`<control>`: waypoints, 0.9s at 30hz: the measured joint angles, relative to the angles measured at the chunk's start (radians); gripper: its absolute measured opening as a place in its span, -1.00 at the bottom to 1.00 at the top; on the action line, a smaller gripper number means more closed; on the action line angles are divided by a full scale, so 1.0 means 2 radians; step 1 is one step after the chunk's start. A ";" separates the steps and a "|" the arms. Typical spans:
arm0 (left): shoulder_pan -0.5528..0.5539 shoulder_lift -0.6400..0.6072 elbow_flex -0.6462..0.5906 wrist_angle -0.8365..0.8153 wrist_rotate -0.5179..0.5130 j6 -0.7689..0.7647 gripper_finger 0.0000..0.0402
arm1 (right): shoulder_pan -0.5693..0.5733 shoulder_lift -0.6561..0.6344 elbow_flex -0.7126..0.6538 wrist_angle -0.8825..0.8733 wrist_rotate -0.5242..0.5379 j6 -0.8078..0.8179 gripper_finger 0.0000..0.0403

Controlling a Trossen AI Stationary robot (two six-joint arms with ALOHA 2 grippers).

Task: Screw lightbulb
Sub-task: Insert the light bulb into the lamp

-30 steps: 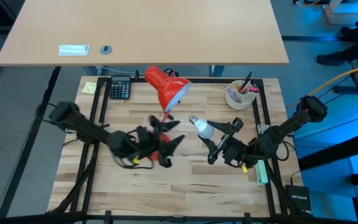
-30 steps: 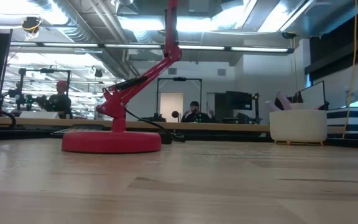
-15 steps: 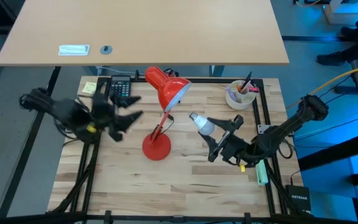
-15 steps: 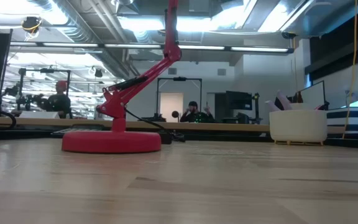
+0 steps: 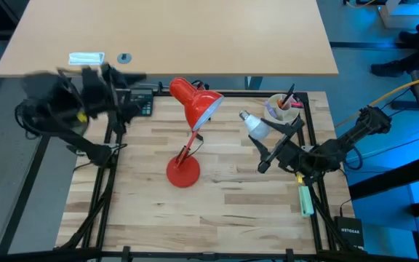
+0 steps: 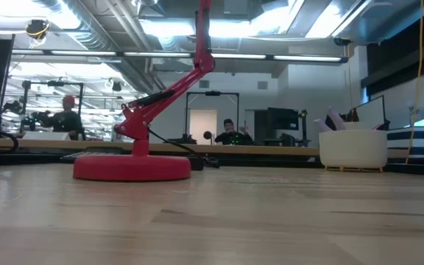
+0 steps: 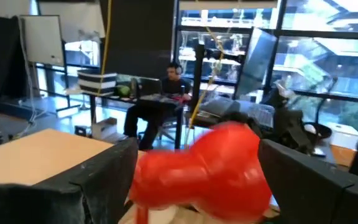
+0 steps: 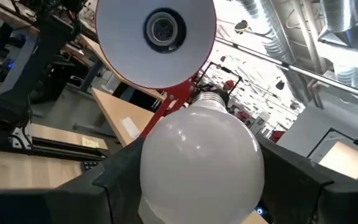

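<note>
Right wrist view looks past the right gripper, whose jaws are clamped on the white globe of the lightbulb, one dark finger on each side. Its silvery screw base points away, toward the open white inside of the red lamp's shade, where the socket shows at the middle; bulb and shade are apart. From above, the right gripper holds the lightbulb over the counter, right of the shade and near a white cup of pens. A green marker lies by the counter's right edge. Farther left, the left gripper hangs by the calculator at the back corner, jaws spread and empty, the shade ahead of them.
</note>
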 joint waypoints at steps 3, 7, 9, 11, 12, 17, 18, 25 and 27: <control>0.038 0.035 0.093 -0.044 0.042 0.000 0.62 | -0.009 -0.001 0.000 -0.030 -0.002 0.022 0.32; 0.063 0.069 0.162 -0.064 0.067 0.027 0.62 | -0.028 -0.001 0.000 -0.078 -0.016 0.070 0.32; 0.061 0.075 0.168 -0.066 0.060 0.050 0.62 | -0.035 0.000 0.000 -0.097 -0.026 0.090 0.32; 0.061 0.076 0.167 -0.076 0.059 0.054 0.62 | -0.038 0.000 0.000 -0.109 -0.026 0.099 0.32; 0.061 0.075 0.164 -0.076 0.059 0.048 0.62 | -0.038 0.000 0.000 -0.114 -0.026 0.101 0.32; 0.063 0.078 0.162 -0.095 0.057 0.013 0.63 | -0.038 0.000 0.000 -0.122 -0.027 0.101 0.32; 0.065 0.081 0.162 -0.101 0.052 0.009 0.64 | -0.038 0.000 0.000 -0.122 -0.027 0.101 0.32; 0.067 0.087 0.162 -0.116 0.041 0.017 0.64 | -0.038 0.000 0.000 -0.126 -0.027 0.102 0.32; 0.067 0.089 0.162 -0.119 0.043 0.016 0.63 | -0.038 0.000 0.000 -0.126 -0.027 0.102 0.32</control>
